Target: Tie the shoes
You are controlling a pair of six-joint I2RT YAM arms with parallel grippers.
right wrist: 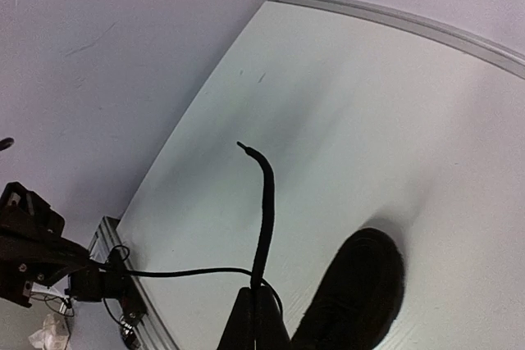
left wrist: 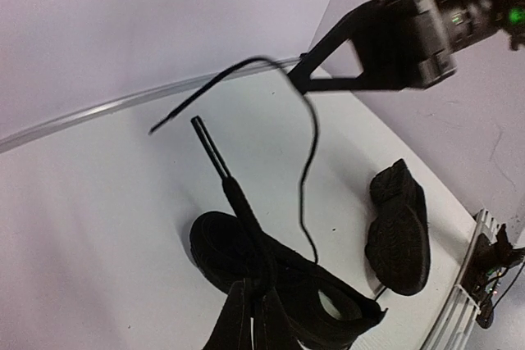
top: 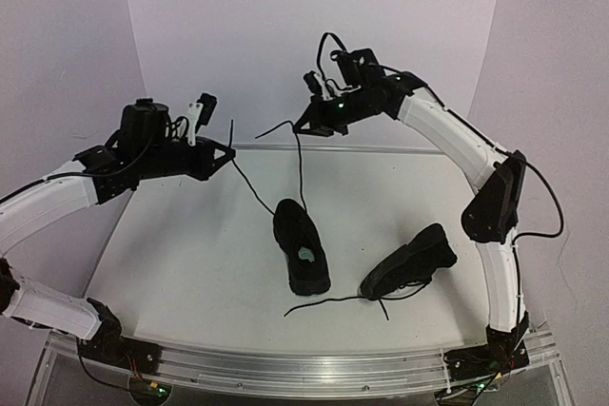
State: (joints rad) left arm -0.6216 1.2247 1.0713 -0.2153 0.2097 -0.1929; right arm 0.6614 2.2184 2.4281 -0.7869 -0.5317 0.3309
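On the left wrist view, the left gripper (left wrist: 251,305) has its fingers pinched together on a thin black lace (left wrist: 234,194), and the stiff tip of it pokes straight out past them. The right gripper (right wrist: 256,309) is clamped just as tightly on a second lace (right wrist: 264,202), with a short end curving away beyond its fingertips. From overhead I see both grippers held up in the air over the far edge of the desk (top: 181,263). The left one is toward the far left corner and the right one nearer the middle of that edge, with a clear gap between them. Each lace slopes down from its gripper to the same shoe, the upright sneaker (top: 300,244), which stands on its sole near the middle of the desk. It is black all over, low-cut, with a black sole. A pale insole label (top: 304,256) shows inside its opening, at the end closer to the near edge. Just beside it, toward the right edge, lies the tipped sneaker (top: 409,261), apart from the first. It lies on its side, and the left wrist view shows its ribbed black sole. Its loose laces (top: 324,303) trail flat over the desk toward the near edge, held by neither gripper.
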